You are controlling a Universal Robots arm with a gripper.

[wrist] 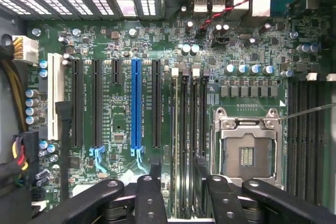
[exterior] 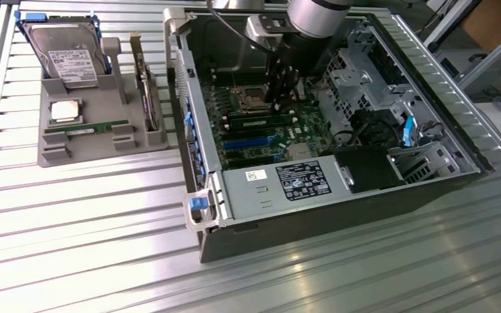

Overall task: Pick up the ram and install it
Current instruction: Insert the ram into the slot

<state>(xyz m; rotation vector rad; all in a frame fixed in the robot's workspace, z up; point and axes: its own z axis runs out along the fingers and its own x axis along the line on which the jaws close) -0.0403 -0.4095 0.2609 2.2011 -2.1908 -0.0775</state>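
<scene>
Two green sticks were in play. One ram stick (exterior: 81, 129) lay flat along the front of the grey holder (exterior: 59, 153) on the counter (exterior: 102, 228), just below the square silver processor chip (exterior: 63, 111) and well apart from the arm. The second stick (exterior: 252, 121) stood on edge in a slot on the motherboard (wrist: 115, 35), inside the open computer case (exterior: 320, 195).

And the gripper (exterior: 281, 98) hung down in the case, right over that memory bank. From the wrist, the gripper (wrist: 186, 182) had its black fingers (wrist: 149, 192) spread wide to either side of the slotted stick (wrist: 185, 129), jaws apart, nothing clamped between them as far as could be seen. The empty processor socket (wrist: 245, 150) sat just beside that bank.

As for handling, a stick like this looked light and stiff, a thin board that would not flex but would not forgive a crooked push either. The chips and the contact edge seemed the fragile parts. The best hold was probably across the two flat faces near the middle of the upper edge, kept square so the smooth board could not tilt or slide in the fingers.
</scene>
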